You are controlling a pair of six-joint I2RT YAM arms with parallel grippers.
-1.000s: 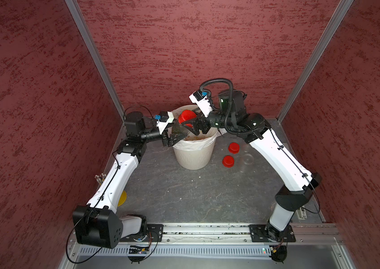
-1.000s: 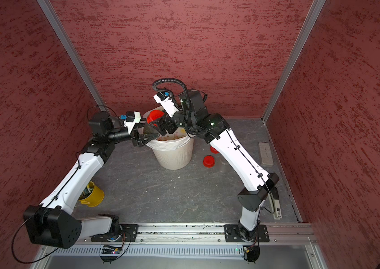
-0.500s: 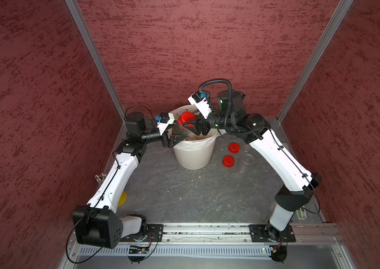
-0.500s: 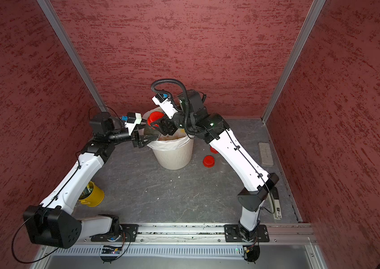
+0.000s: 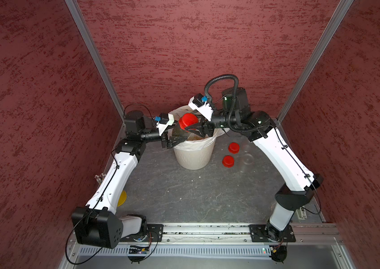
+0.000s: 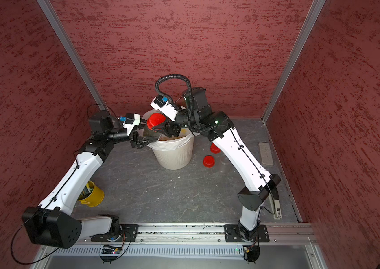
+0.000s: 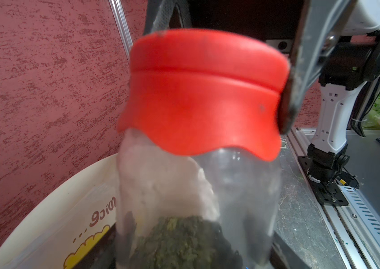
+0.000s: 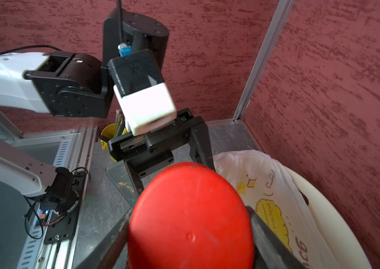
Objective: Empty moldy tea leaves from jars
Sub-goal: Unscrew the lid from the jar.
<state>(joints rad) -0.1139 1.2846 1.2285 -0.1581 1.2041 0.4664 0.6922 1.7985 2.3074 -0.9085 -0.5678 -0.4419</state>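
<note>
One of the jars [image 7: 231, 198], clear and capped with a red lid [image 7: 203, 93], is held tilted over the rim of the cream bin [image 5: 193, 156]. Greenish tea leaves [image 7: 179, 242] sit low inside it. My left gripper [image 5: 179, 139] is shut on the jar's body [image 6: 150, 132]. My right gripper [image 8: 189, 233] comes from the opposite side and is shut on the lid [image 8: 189, 221], with one of its fingers [image 7: 301, 69] pressed to the lid's side. In both top views the lid [image 5: 188, 120] [image 6: 156, 120] shows above the bin's left rim.
Two loose red lids [image 5: 233, 147] [image 5: 228, 161] and an open clear jar [image 5: 246, 159] stand right of the bin, under my right arm. A yellow cup [image 6: 91, 194] stands by my left arm. A grey block [image 6: 265, 153] lies at the far right.
My right gripper's jaws have narrowed onto the red lid. Both arms and the jar stay almost where they were over the bin.
</note>
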